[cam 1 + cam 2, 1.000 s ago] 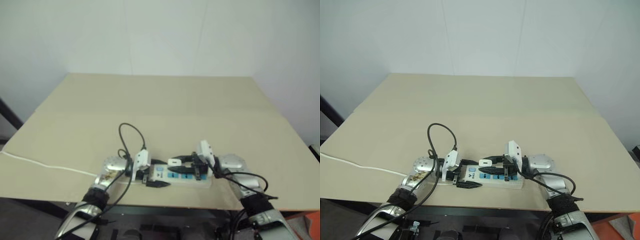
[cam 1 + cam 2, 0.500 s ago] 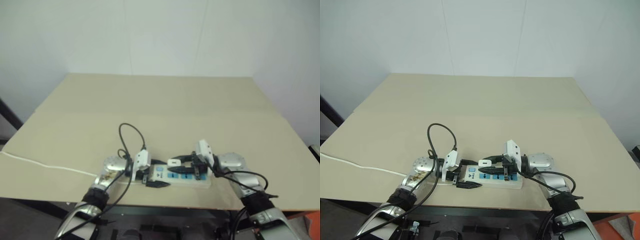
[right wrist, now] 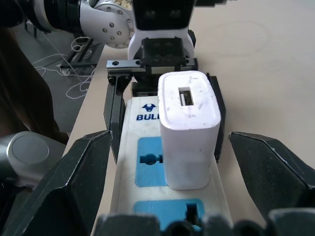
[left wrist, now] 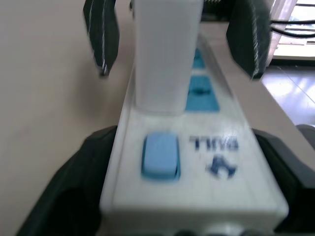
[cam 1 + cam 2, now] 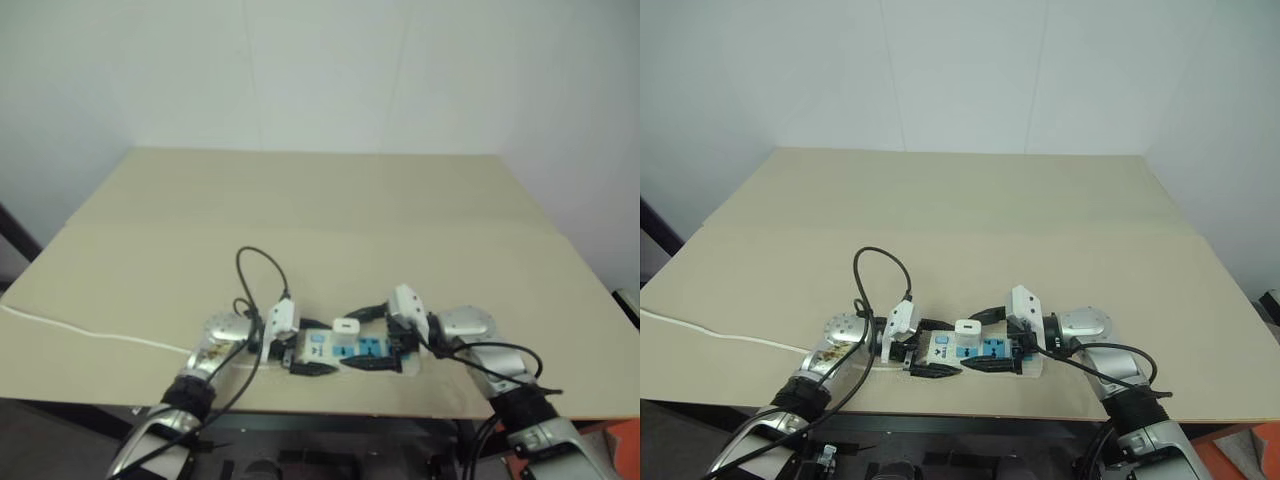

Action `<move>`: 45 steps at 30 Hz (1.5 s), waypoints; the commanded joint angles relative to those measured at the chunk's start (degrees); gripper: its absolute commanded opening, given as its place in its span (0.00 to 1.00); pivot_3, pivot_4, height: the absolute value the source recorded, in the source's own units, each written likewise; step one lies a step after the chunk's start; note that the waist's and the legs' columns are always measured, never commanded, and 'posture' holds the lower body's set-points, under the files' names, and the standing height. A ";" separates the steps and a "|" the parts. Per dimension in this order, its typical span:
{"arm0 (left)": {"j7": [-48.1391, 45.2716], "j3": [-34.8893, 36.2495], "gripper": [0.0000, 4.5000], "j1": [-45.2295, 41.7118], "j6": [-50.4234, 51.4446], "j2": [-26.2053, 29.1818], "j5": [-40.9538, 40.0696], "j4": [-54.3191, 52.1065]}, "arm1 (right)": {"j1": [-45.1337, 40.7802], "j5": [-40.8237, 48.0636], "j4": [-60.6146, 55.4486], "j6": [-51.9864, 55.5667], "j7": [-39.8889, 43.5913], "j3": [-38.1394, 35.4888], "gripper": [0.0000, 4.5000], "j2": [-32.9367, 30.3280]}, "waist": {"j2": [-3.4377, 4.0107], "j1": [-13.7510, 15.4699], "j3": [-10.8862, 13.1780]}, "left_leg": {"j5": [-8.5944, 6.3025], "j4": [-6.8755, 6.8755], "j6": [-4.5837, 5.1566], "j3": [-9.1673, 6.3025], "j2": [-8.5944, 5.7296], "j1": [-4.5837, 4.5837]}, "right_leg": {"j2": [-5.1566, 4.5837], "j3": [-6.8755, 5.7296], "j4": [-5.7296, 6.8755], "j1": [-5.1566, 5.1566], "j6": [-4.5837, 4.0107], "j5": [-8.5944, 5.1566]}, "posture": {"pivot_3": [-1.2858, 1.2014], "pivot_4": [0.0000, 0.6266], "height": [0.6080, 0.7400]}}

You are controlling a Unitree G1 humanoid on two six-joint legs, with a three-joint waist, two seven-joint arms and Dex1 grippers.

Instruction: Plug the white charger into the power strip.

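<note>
Now the white charger (image 3: 189, 129) stands upright in a socket of the power strip (image 5: 970, 352), near the front edge of the table (image 5: 960, 230). Left gripper (image 5: 931, 349) and right gripper (image 5: 985, 340) flank the strip, the left still closed on its sides, the right released, fingers spread.

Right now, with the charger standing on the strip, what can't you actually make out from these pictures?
- Prongs of the white charger: hidden by its own body in the wrist views, so full seating in the power strip can't be confirmed.
- Socket under the charger: covered.
- Strip's far end past the blue sockets: cut off by the right wrist view's bottom edge.
- Strip's printed brand: blurred in the left wrist view.
- Where the thin white cord ends: it runs off the head view's left edge.
</note>
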 commanded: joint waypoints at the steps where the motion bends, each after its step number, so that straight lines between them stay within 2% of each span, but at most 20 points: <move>1: -0.28 1.50 1.00 -0.25 1.93 0.56 -1.49 -3.61 | 2.04 -3.20 3.03 0.61 -0.47 1.85 1.00 -0.17 | 0.00 0.01 0.00 | 0.00 0.00 0.00 0.00 0.00 -0.01 | 0.00 0.00 -0.02 0.00 0.00 0.00 | 0.52 0.24 1.00; 9: -2.46 4.16 1.00 1.39 8.23 5.09 -6.44 -16.96 | 1.52 -2.47 1.26 -1.59 -1.81 -1.97 1.00 -1.40 | -0.04 -0.13 0.02 | 0.00 -0.01 0.00 0.00 0.03 -0.01 | 0.00 0.00 -0.03 -0.01 -0.01 0.00 | 0.52 0.24 1.00; 13: -4.88 5.69 1.00 3.17 14.52 10.31 -10.71 -25.01 | 2.33 0.05 -4.76 -1.05 -1.04 -6.24 1.00 -5.63 | 0.01 0.02 0.18 | 0.00 -0.01 -0.01 0.00 0.03 -0.19 | -0.01 0.00 -0.07 -0.13 -0.01 -0.01 | 0.52 0.24 1.00; 19: -2.90 10.04 1.00 5.01 17.61 14.92 -13.16 -30.04 | 3.40 3.51 -12.46 1.05 -0.25 -12.91 1.00 -13.06 | 0.14 -0.19 0.74 | 0.01 0.00 0.00 0.01 0.02 -0.82 | 0.00 0.05 0.11 -0.89 -0.03 0.01 | 0.52 0.24 1.00; 29: 1.67 20.30 1.00 9.11 23.24 24.31 -16.93 -35.55 | 8.50 8.91 -14.24 7.25 2.11 -22.71 1.00 -24.18 | 0.12 -0.20 1.46 | 0.00 0.00 0.00 0.06 0.04 -0.84 | -0.01 0.05 0.08 -0.90 -0.05 0.00 | 0.52 0.24 1.00; 36: 3.87 25.69 1.00 15.67 30.56 29.50 -21.37 -43.22 | 12.40 10.59 -17.85 10.11 -0.45 -26.75 1.00 -25.24 | 0.12 -0.36 1.58 | 0.00 -0.01 -0.01 0.11 0.07 -0.88 | -0.01 0.07 0.10 -0.96 -0.05 -0.01 | 0.52 0.24 1.00; 45: 6.75 26.32 1.00 17.43 32.28 29.35 -22.12 -44.58 | 13.94 9.52 -20.77 9.93 -0.99 -26.13 1.00 -25.70 | 0.12 -0.21 1.59 | 0.00 0.00 -0.01 0.14 0.09 -0.89 | 0.00 0.07 0.07 -0.97 -0.06 -0.01 | 0.52 0.24 1.00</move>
